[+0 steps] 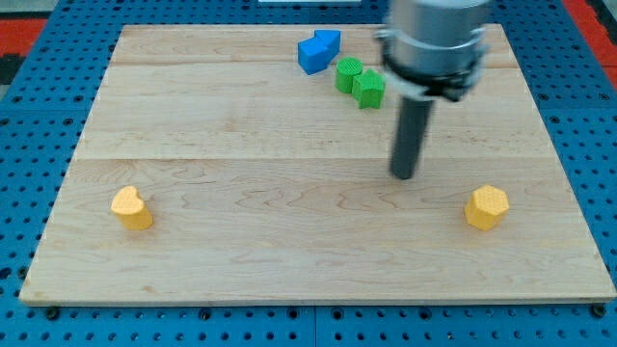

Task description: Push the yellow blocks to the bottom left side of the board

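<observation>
A yellow hexagonal block (487, 207) sits near the view's right edge of the wooden board (241, 241), in its lower half. A second yellow block (131, 207), rounded with a pointed side, sits near the view's lower left. My tip (405, 176) is on the board up and to the left of the yellow hexagon, with a clear gap between them. The rod rises from it to the arm's grey housing at the view's top.
Two blue blocks (318, 50) touch each other at the view's top centre. Two green blocks (361, 82) sit just right of and below them, close to the arm's housing. A blue pegboard (29, 145) surrounds the board.
</observation>
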Motion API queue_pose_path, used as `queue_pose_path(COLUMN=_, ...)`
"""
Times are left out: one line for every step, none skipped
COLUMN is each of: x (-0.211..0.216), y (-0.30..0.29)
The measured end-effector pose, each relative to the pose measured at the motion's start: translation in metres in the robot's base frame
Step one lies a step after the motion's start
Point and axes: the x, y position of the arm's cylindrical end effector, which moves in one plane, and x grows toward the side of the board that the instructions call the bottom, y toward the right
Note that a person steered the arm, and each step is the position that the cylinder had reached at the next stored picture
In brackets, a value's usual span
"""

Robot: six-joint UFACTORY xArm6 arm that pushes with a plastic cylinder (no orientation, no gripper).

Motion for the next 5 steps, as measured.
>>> queue_pose_path(x=0.001, y=0.086)
queue_pose_path(x=0.05, y=0.096)
queue_pose_path(x=0.063, y=0.031)
queue_pose_path(x=0.062, y=-0.111)
queue_pose_path(x=0.077, y=-0.242)
